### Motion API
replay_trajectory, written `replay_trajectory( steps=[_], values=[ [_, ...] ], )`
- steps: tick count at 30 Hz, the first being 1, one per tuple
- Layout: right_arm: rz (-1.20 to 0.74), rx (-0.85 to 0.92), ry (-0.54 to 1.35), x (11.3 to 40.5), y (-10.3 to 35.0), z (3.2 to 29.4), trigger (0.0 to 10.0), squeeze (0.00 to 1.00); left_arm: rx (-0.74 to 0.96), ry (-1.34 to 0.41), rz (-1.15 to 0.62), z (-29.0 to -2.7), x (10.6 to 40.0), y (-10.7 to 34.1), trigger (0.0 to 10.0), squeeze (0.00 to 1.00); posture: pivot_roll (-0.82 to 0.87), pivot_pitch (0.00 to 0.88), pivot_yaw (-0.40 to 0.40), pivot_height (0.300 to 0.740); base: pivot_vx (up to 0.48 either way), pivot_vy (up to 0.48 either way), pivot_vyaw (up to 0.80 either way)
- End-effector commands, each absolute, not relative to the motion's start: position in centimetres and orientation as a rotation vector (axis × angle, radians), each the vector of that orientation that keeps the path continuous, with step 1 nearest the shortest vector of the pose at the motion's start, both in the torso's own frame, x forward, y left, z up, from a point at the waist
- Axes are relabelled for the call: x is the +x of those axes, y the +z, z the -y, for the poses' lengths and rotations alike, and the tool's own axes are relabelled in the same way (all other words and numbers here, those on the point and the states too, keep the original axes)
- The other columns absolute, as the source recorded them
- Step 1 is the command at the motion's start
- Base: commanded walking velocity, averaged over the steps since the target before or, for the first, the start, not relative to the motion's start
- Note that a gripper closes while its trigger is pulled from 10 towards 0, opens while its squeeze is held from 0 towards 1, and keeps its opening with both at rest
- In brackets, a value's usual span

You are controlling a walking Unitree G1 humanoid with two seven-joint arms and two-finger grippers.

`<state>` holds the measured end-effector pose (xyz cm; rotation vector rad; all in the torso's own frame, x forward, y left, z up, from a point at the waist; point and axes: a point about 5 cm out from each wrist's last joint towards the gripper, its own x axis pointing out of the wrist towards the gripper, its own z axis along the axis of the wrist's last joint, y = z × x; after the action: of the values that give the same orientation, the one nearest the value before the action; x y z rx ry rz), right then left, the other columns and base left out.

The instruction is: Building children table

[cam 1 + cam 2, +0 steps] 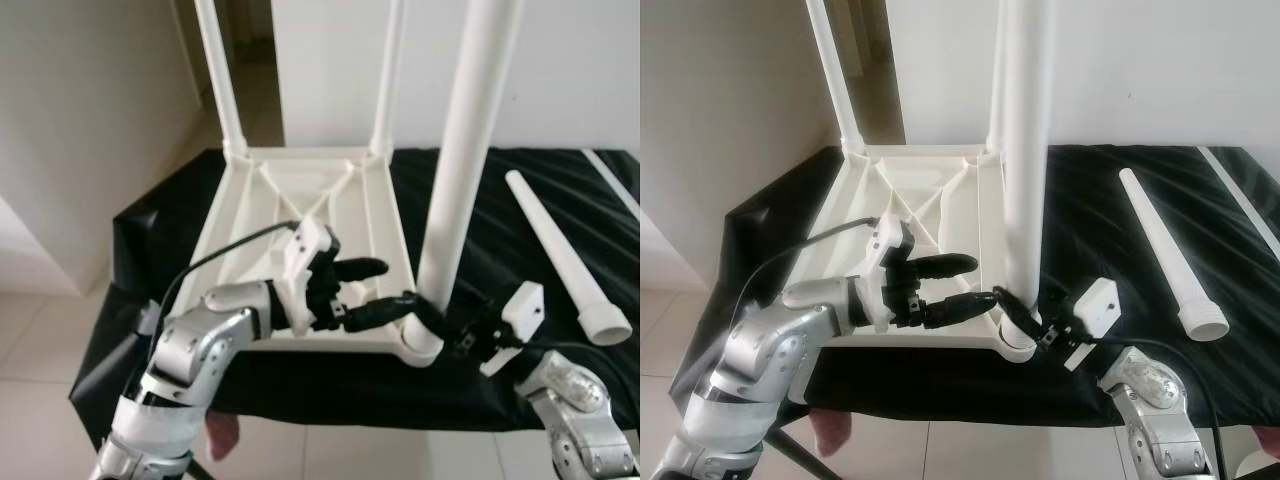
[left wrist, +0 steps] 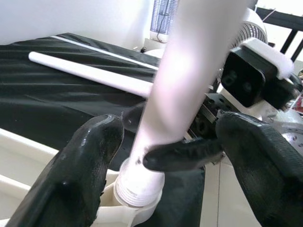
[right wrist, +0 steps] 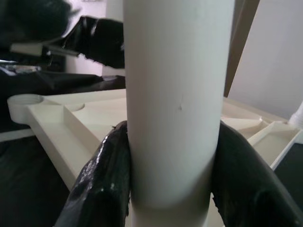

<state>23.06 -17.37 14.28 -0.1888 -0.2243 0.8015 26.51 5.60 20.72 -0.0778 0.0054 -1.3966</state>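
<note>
Nearest the robot, the right tool [image 1: 432, 322] is closed around the base of a white leg [image 1: 462, 170], its two black fingers [image 3: 102, 182] pressed against opposite sides of the tube just above the threaded end. That leg stands upright, its long axis vertical, seated in the near right corner socket [image 1: 420, 347] of the upside-down tabletop [image 1: 300, 225]. The left tool [image 1: 355, 290] reaches in from the other side with its fingers spread apart and gripping nothing; its lower finger tip lies against, or just beside, the same leg's base, and the upper finger points over the tabletop's frame.

The move ahead turns on this leg and its socket: the tube rises straight up from the right tool's hold, so any seating or twisting would run about that vertical axis, and the right arm is the one already on it. Whether the leg is fully home in the socket cannot be told.

The tabletop lies ribbed side up on a desk [image 1: 500, 200] under a black cloth. At its far corners two more legs [image 1: 220, 75] already stand upright. A fourth leg [image 1: 565, 255] lies loose on the cloth well to the right, running from near to far, its wide end nearer the robot. The near left corner socket looks empty, so that leg likely belongs there.
</note>
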Motion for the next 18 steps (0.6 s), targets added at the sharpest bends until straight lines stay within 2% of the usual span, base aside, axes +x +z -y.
replay_trajectory(
  steps=[1, 12, 14, 18],
  values=[
    [-0.010, -0.188, 0.814, 22.0, 9.9, 17.7, 10.0, 0.00, -0.063, -1.367, -0.007, -5.8, 26.7, 21.0, 10.0, 0.00, 0.02, 0.000, 0.051, 0.740, 0.000, 0.000, 0.00],
    [0.013, -0.085, 0.791, 22.5, 10.1, 17.2, 10.0, 0.00, -0.063, -1.367, -0.009, -5.9, 26.6, 21.1, 10.0, 0.00, 0.02, 0.000, 0.052, 0.740, 0.000, 0.000, 0.00],
    [0.018, 0.002, 0.738, 22.9, 10.5, 17.7, 10.0, 0.00, -0.063, -1.366, -0.008, -6.0, 26.6, 21.1, 10.0, 0.00, 0.02, 0.000, 0.055, 0.740, 0.000, 0.000, 0.00],
    [0.003, 0.051, 0.683, 23.4, 10.5, 18.3, 10.0, 0.00, -0.062, -1.366, -0.009, -6.0, 26.7, 21.1, 10.0, 0.00, 0.02, 0.000, 0.055, 0.740, 0.000, 0.000, 0.00]
  ],
)
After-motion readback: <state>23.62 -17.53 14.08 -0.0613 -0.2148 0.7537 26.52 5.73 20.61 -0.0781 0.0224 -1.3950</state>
